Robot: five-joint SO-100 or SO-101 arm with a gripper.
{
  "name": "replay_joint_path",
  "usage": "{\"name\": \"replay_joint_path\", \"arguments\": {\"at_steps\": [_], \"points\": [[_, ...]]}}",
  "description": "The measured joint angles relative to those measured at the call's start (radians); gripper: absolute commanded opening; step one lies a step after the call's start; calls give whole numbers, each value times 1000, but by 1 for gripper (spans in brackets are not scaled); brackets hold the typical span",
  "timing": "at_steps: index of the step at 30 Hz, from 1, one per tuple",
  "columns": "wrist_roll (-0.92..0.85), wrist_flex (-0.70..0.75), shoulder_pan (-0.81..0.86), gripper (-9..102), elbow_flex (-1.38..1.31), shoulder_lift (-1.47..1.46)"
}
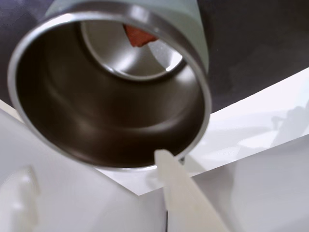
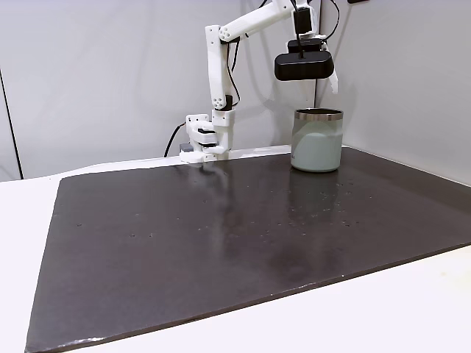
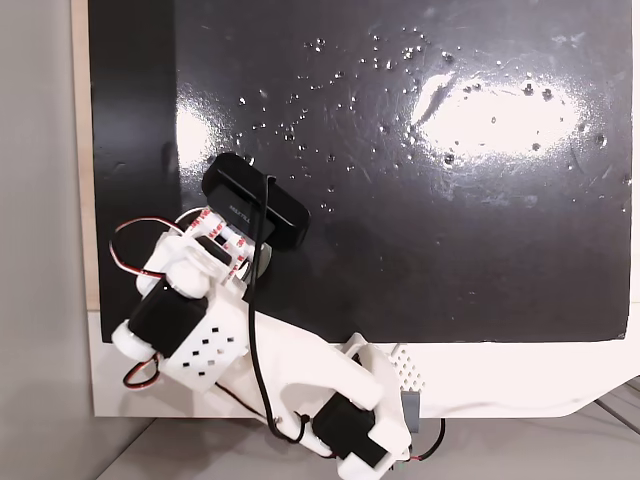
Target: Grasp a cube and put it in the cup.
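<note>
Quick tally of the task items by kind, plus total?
cup: 1
cube: 1, lying inside the cup on its bottom, seen in the wrist view
Total: 2

From my side-on fixed view, I see the cup (image 2: 318,140) standing upright near the far right edge of the dark mat (image 2: 221,243), its steel rim catching the light. The white arm (image 2: 218,73) rises from its base (image 2: 204,141) at the back of the mat and reaches right, so that the black camera (image 2: 303,67) on its wrist hangs just above the cup's mouth. I cannot make out the fingers from here.
</note>
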Motion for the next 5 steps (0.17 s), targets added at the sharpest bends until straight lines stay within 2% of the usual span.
{"name": "replay_joint_path", "arguments": {"at_steps": [5], "points": [[0,0,0,26,2,0]]}}
